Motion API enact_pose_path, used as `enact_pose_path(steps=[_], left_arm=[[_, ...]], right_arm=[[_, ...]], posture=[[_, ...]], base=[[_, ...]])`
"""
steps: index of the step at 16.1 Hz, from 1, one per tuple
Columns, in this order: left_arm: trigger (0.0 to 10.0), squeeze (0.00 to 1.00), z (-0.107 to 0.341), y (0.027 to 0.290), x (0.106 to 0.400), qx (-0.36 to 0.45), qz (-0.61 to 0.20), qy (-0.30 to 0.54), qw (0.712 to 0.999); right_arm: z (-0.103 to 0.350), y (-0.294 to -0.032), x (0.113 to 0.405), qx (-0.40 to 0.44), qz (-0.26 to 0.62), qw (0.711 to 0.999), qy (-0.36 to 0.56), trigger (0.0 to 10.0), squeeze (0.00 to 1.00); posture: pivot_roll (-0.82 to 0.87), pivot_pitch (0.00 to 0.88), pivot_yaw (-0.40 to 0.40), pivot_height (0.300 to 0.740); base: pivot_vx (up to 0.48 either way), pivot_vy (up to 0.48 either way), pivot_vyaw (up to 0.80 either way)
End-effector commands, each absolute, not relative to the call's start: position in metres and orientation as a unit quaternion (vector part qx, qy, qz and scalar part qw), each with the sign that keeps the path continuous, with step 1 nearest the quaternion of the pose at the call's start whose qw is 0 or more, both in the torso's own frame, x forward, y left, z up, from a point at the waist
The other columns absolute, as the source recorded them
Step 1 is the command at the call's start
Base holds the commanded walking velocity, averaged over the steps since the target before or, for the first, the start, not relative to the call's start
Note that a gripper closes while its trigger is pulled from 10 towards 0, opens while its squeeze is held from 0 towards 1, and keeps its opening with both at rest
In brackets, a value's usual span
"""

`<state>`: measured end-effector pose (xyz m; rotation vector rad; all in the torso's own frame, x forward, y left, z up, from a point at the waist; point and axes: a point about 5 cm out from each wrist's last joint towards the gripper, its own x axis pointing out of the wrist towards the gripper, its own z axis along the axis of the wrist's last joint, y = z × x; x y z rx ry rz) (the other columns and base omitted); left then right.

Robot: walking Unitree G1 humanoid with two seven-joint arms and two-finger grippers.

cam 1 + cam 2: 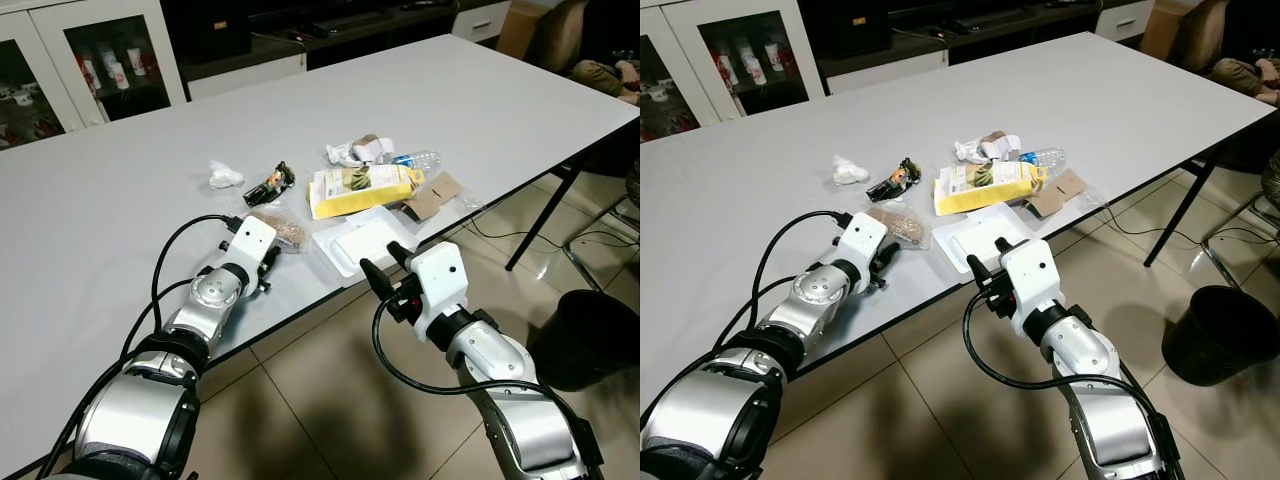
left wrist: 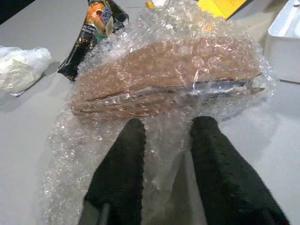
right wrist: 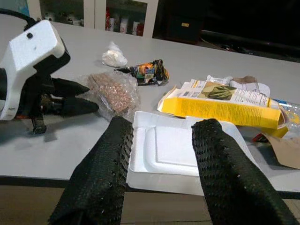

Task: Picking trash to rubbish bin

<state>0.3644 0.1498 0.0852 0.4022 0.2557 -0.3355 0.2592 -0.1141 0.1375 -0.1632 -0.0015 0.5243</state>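
A bubble-wrap packet with brown cardboard inside lies near the table's front edge. My left gripper is open, its fingers straddling the loose film at the packet's near edge. My right gripper is open and holds nothing; it hovers at the table's edge, just in front of a white foam tray. Behind these lie a black snack wrapper, a white crumpled tissue, a yellow carton, a plastic bottle, crumpled paper and a brown cardboard scrap.
A black rubbish bin stands on the tiled floor to my right, nearer than the table leg. A person sits at the far right. Glass-door cabinets stand behind the grey table.
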Motion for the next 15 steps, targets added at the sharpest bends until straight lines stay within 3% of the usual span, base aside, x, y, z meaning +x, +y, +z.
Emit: enact_pose_path(steps=[1, 6, 12, 13, 15], left_arm=[[0.0, 0.00, 0.089, 0.156, 0.366, 0.197, -0.153, 0.120, 0.961], [0.0, 0.00, 0.094, 0.169, 0.365, 0.185, -0.145, 0.099, 0.967], [0.0, 0.00, 0.113, 0.211, 0.342, 0.154, -0.121, 0.004, 0.981], [0.0, 0.00, 0.122, 0.214, 0.334, 0.156, -0.134, -0.008, 0.979], [0.0, 0.00, 0.133, 0.214, 0.320, 0.172, -0.160, -0.017, 0.972]], right_arm=[[0.138, -0.110, 0.261, -0.079, 0.265, 0.961, -0.002, 10.0, 0.00], [0.138, -0.108, 0.271, -0.090, 0.264, 0.960, 0.000, 10.0, 0.00], [0.125, -0.106, 0.303, -0.086, 0.244, 0.965, 0.043, 10.0, 0.00], [0.122, -0.101, 0.313, -0.080, 0.253, 0.963, 0.057, 10.0, 1.00], [0.120, -0.092, 0.325, -0.063, 0.267, 0.959, 0.071, 10.0, 1.00]], posture=[[-0.11, 0.000, 0.029, 0.740], [-0.11, 0.000, 0.034, 0.740], [-0.07, 0.000, 0.032, 0.740], [-0.07, 0.000, 0.030, 0.740], [-0.05, 0.000, 0.016, 0.740]], base=[[0.000, 0.000, 0.00], [0.000, 0.000, 0.00], [0.000, 0.000, 0.00], [0.000, 0.000, 0.00], [0.000, 0.000, 0.00]])
